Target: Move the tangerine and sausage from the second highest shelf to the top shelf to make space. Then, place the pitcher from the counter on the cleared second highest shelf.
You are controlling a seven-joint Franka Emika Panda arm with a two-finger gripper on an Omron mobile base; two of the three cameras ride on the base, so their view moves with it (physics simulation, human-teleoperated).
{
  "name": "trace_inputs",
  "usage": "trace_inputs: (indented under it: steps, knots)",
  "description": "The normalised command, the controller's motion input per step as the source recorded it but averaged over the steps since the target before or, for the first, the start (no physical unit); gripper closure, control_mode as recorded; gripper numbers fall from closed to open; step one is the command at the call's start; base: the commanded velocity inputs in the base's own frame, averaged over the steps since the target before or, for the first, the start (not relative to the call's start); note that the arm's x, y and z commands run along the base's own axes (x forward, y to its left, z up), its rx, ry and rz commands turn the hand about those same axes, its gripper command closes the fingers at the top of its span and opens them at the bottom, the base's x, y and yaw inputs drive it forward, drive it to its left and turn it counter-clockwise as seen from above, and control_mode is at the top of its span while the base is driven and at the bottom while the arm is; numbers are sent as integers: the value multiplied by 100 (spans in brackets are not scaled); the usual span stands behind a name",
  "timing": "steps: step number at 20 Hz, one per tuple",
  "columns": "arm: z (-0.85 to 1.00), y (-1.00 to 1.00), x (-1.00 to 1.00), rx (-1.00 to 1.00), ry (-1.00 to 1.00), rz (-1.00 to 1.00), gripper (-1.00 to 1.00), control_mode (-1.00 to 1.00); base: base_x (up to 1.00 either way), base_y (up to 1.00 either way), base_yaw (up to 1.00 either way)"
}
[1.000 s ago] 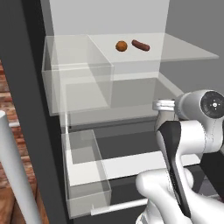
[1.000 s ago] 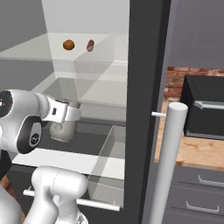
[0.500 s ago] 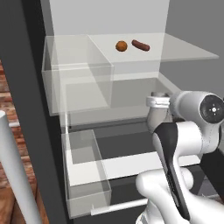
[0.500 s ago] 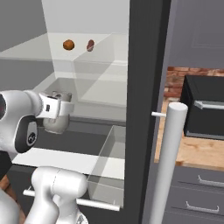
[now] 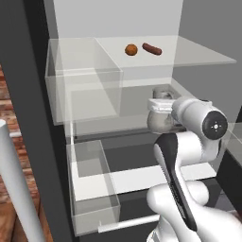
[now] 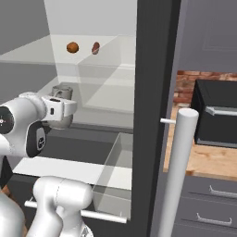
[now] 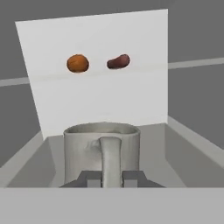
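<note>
I have the dull grey rounded pitcher (image 7: pixel 102 151) clamped by its handle in the gripper (image 7: pixel 111 178), inside the fridge above the greyish second highest shelf (image 5: pixel 118 125). It looks rigid, smooth and likely slippery; the handle suits best. At twelve o'clock on the pale top shelf (image 5: pixel 198 54): one small orange tangerine (image 7: pixel 78 63), one reddish-brown sausage (image 7: pixel 118 61).

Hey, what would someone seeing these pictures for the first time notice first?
Probably the grey pitcher, held by its handle in the shut gripper inside the open fridge. Above it, the orange tangerine and the reddish-brown sausage lie side by side, apart, on the top shelf.
</note>
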Motion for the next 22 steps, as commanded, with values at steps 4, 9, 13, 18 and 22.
trace_inputs:
  steps: [4,9,13,18,22]
  knots:
    - [-1,0,52,0,-7,1,100,-100,0,0,0]
    - [-4,0,51,0,0,0,100,-100,0,0,0]
    - [-4,0,51,0,0,0,100,-100,0,0,0]
    - [-3,0,53,-1,0,0,100,-100,0,0,0]
    - [-4,0,52,-3,0,0,100,-100,0,0,0]
